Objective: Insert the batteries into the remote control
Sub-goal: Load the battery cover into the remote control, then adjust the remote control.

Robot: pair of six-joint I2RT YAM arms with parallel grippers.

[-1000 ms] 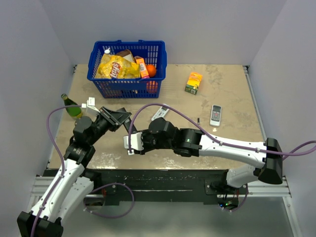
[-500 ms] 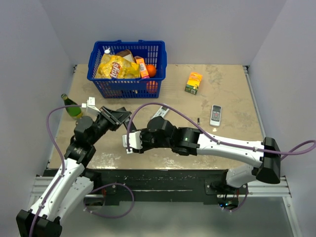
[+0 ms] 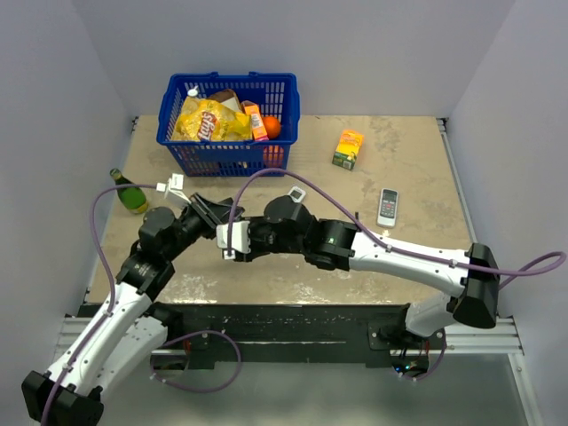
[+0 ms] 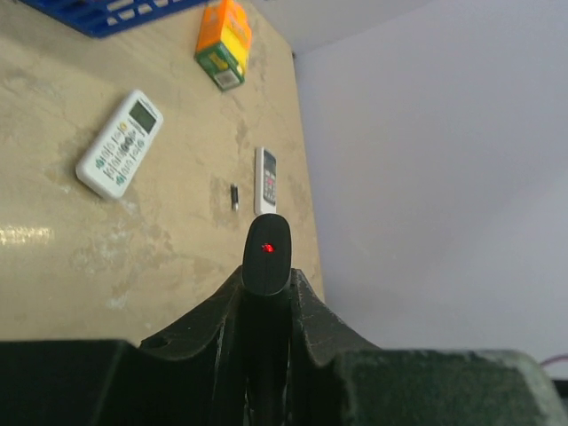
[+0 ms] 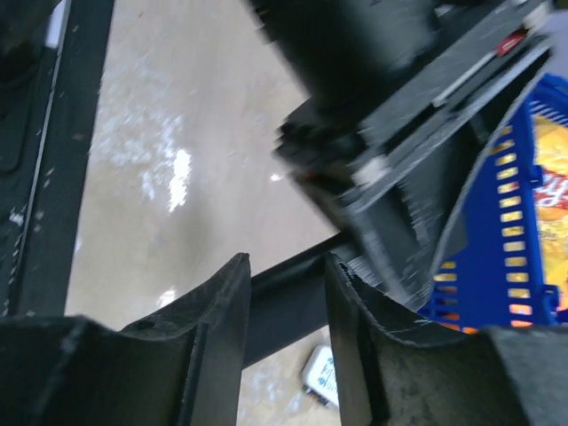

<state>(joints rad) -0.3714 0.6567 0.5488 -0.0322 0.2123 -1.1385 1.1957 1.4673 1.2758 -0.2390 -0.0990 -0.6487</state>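
The remote control (image 4: 266, 253), a slim black bar with a red light at its tip, sticks out between the fingers of my left gripper (image 4: 266, 286), which is shut on it. In the top view the left gripper (image 3: 209, 216) holds it above the table's left part. My right gripper (image 3: 228, 241) is right against it. In the right wrist view the black remote control (image 5: 286, 306) crosses the gap of the right gripper (image 5: 284, 266), whose fingers stand apart with nothing pinched between them. One battery (image 4: 234, 196), a small dark cylinder, lies on the table (image 3: 357, 216).
A white remote with a screen (image 4: 120, 144) and a white remote with grey buttons (image 3: 388, 206) lie on the table. A blue basket (image 3: 229, 153) of groceries stands at the back left, an orange juice box (image 3: 348, 148) at the back, a green bottle (image 3: 129, 191) at the left edge.
My right gripper has moved away from the near edge and up to the left gripper. The left gripper has shifted slightly right with the remote still in it.
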